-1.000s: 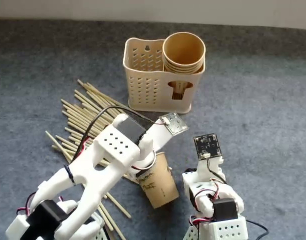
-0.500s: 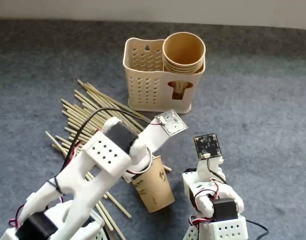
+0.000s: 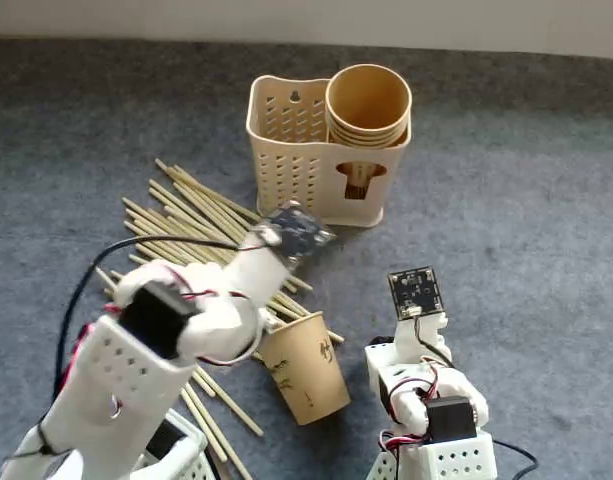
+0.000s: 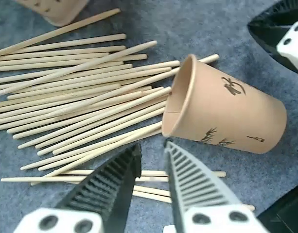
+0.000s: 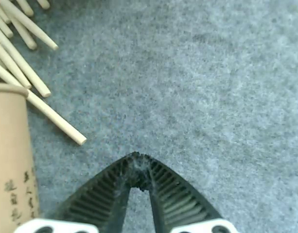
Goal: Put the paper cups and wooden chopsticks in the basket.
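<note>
A paper cup (image 3: 308, 368) lies on its side on the grey carpet, its mouth toward the pile of wooden chopsticks (image 3: 176, 235). In the left wrist view the cup (image 4: 226, 111) rests just beyond my left gripper (image 4: 152, 145). That gripper is slightly open, holds nothing, and hovers over chopsticks (image 4: 80, 92). The cream basket (image 3: 296, 150) stands at the back with a stack of cups (image 3: 368, 105) in its right compartment. My right gripper (image 5: 137, 160) is shut and empty above bare carpet, beside the cup (image 5: 10, 160).
The right arm (image 3: 426, 400) sits folded at the front right, close to the lying cup. A few chopsticks (image 5: 22, 63) reach under the cup. Open carpet lies to the right of the basket and along the right side.
My left arm's wrist has swung left and back from the cup, whose mouth is now uncovered as it lies free. The right arm has stayed still.
</note>
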### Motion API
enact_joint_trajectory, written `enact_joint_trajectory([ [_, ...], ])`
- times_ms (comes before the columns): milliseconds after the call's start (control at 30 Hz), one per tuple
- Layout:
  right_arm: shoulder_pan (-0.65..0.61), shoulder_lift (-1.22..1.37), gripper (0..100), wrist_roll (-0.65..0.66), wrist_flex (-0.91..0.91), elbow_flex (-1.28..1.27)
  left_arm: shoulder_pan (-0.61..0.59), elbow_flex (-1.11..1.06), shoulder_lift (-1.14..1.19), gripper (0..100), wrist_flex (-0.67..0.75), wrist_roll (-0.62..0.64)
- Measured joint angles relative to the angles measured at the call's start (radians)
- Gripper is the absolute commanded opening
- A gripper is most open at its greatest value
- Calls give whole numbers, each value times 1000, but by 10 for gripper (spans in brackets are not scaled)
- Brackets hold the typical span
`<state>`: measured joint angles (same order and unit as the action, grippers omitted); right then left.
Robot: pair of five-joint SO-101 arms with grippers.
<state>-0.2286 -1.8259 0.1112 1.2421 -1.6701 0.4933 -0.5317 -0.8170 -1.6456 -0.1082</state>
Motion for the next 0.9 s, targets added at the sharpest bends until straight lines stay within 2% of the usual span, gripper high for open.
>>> enact_joint_trajectory([
  [267, 2, 0, 5, 0, 0, 0, -290, -140, -235, 228, 20, 0],
  [433, 69, 0, 5, 0, 0, 8, -427, -296, -331, 228, 140, 0],
  [633, 80, -6, 13, 0, 0, 187, -551, -451, -371, 228, 275, 8],
  [833, 23, -12, 200, 0, 2, 328, -559, -519, -373, 228, 339, 170],
  [900, -32, -12, 216, 0, 2, 350, -577, -531, -373, 228, 348, 193],
])
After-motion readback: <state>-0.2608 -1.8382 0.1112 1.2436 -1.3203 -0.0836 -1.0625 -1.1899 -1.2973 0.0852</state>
